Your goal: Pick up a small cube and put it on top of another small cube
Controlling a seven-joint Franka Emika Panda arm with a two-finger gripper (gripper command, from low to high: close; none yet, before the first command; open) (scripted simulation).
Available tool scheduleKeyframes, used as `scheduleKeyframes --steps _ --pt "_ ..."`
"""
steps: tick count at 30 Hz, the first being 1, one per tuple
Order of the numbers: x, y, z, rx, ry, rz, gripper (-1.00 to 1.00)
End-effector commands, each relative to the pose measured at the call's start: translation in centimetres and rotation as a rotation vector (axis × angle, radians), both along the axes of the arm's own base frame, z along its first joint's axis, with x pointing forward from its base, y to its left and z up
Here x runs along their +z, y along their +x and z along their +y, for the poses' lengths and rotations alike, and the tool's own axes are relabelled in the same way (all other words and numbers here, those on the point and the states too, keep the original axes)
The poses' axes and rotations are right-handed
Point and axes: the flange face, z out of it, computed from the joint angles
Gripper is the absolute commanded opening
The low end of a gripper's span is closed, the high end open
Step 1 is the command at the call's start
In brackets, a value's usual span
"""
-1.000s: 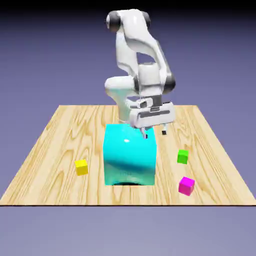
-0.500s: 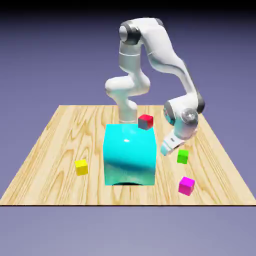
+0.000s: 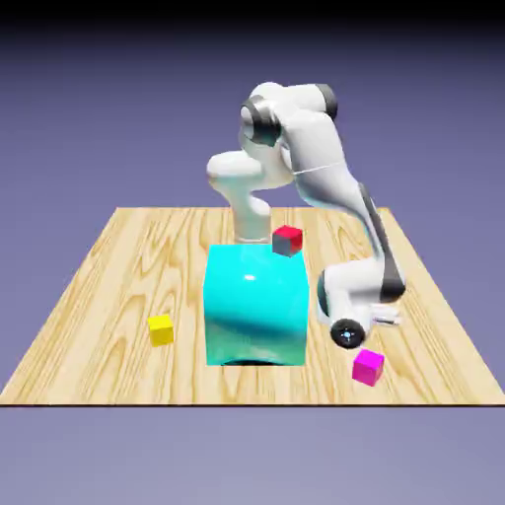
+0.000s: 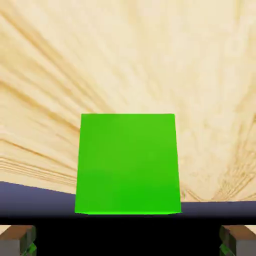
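The arm has dropped low over the green cube (image 4: pixel 128 165), whose sides the jaws, wide apart, now flank, ready to close.

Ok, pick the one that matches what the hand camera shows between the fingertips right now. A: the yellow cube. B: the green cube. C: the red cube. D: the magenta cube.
B: the green cube fills the middle of the hand view on the wooden table, framed by the two grey fingertips standing wide at the bottom corners, so the hand is open around it.
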Motion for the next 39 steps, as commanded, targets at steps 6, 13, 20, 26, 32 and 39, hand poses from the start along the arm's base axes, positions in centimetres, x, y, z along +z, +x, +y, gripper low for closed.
scheduleKeyframes --steps 6,13,20,26,32,39 --pt "2.5 3.0 -1.0 0.004 0.000 -0.002 -1.00" --pt "9.3 11.9 -1.8 0.365 0.122 -0.350 -1.00" --pt "23.4 19.8 -13.0 0.446 0.033 -0.588 -1.00" --pt "26.6 14.2 -18.3 0.268 0.007 -0.348 -1.00" --pt "28.4 6.9 -18.9 0.170 0.011 -0.038 -1.00" --pt "26.8 2.4 -19.0 0.152 -0.001 0.000 -1.00"
